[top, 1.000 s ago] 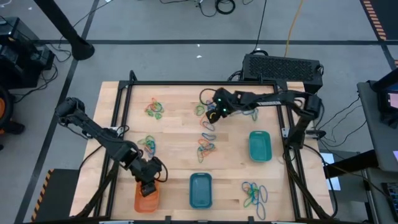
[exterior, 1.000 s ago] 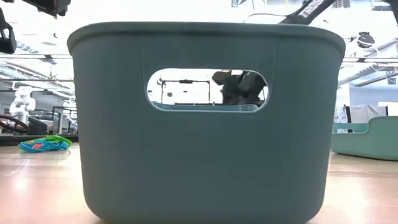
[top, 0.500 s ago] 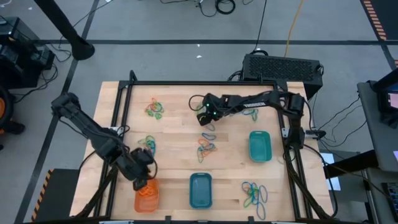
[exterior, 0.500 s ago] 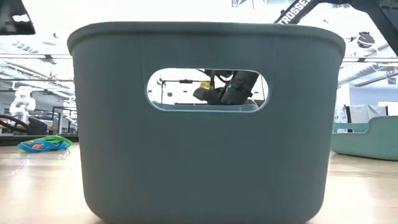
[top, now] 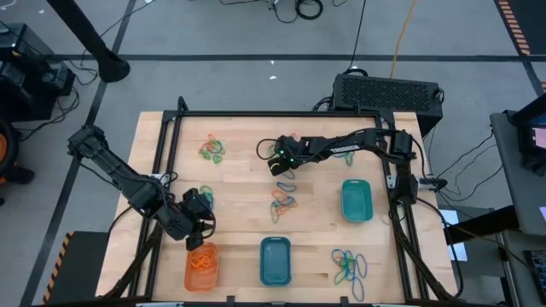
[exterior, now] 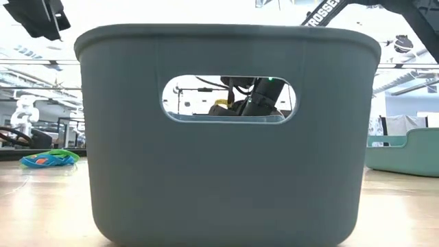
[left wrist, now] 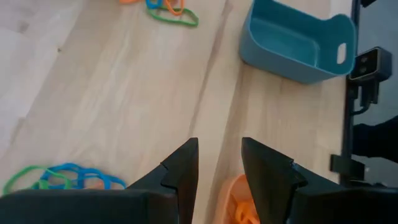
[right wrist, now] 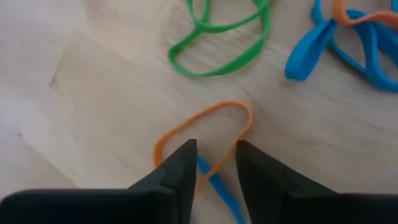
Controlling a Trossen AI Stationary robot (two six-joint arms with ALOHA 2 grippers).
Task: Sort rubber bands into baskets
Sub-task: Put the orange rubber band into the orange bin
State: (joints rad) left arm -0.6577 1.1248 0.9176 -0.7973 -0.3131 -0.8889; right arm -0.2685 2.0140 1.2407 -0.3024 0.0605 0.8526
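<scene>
Pale wooden table [top: 247, 192] on grey floor, black cables behind. Right gripper [right wrist: 214, 163], fingers narrowly parted, straddles an orange rubber band [right wrist: 208, 130] lying flat far-centre; whether it grips is unclear. Left gripper [left wrist: 219, 163], slightly parted and empty, hangs beside the orange basket [top: 201, 266].

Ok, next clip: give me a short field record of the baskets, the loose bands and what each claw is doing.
orange plastic basket: front left, orange bands inside
blue plastic basket: front centre
teal-green plastic basket: right side
loose rubber band piles: several, scattered on the wooden table
left claw: just behind the orange basket, fingers apart, nothing between them
right claw: low over the table, fingers straddling a thin orange rubber band
</scene>
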